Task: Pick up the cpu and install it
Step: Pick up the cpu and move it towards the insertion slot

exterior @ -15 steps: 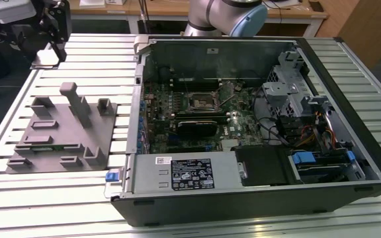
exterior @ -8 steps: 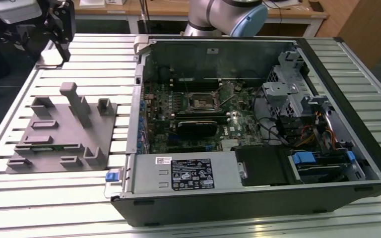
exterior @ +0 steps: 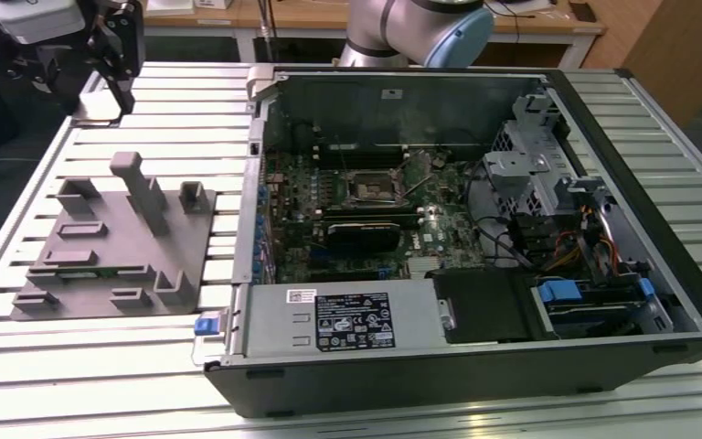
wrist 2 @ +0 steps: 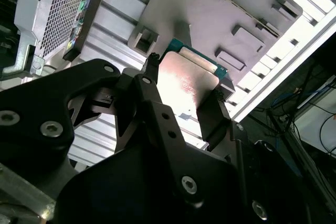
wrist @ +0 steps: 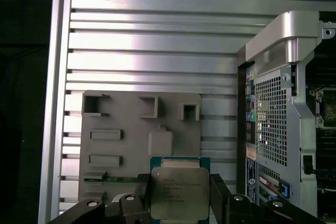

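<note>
While the hand point(wrist: 180, 196) hangs over the grey tray point(wrist: 121, 129) near the counter's point(wrist: 157, 24) edge at the exterior view's left, its dark fingers point(wrist 2: 212, 115) are clamped on opposite edges of the cpu point(wrist: 176, 190), held off the tray, beside the open computer case point(exterior: 473, 229).

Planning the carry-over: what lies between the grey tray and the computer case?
Only bare slatted table between tray and case, in the first wrist view. The hand grips the cpu.

Silver arm point(exterior: 378, 32) with a pale blue joint cap point(exterior: 459, 38); black gripper point(wrist 2: 184, 92) dotted with screws point(wrist 2: 189, 184).
</note>
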